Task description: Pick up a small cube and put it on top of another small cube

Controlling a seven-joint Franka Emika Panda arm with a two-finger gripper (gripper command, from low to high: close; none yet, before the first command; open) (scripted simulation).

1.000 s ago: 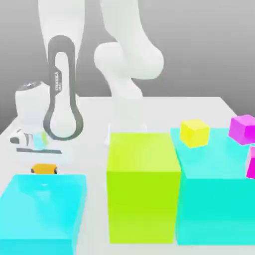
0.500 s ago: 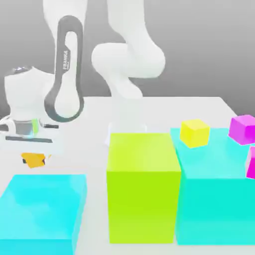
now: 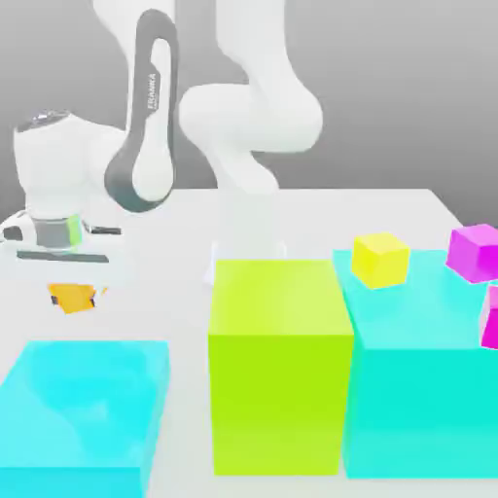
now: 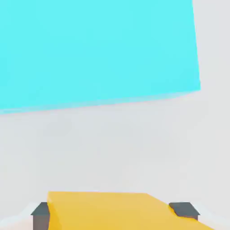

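The small orange cube (image 3: 73, 297) hangs in the air above the table at the exterior view's left, just beyond the low cyan block (image 3: 88, 413). My gripper (image 3: 76, 292) is shut on it from above, under the white hand (image 3: 53, 185). In the hand view the orange cube (image 4: 103, 204) sits between two dark finger pads (image 4: 41, 211), with the cyan block (image 4: 90, 49) at the top of the picture. The small magenta cube (image 3: 475, 251) rests at the exterior view's far right, at the back corner of the tall cyan block (image 3: 418, 389).
A big lime block (image 3: 280, 365) stands in the middle, right next to the tall cyan block. A small yellow cube (image 3: 379, 259) lies on that cyan block's top. A second magenta shape (image 3: 490, 316) is cut off at the right edge. The arm's base (image 3: 243, 136) stands behind.
My gripper shut on the orange cube where it lay on the table and has lifted it upward. The hand and forearm have risen with it.
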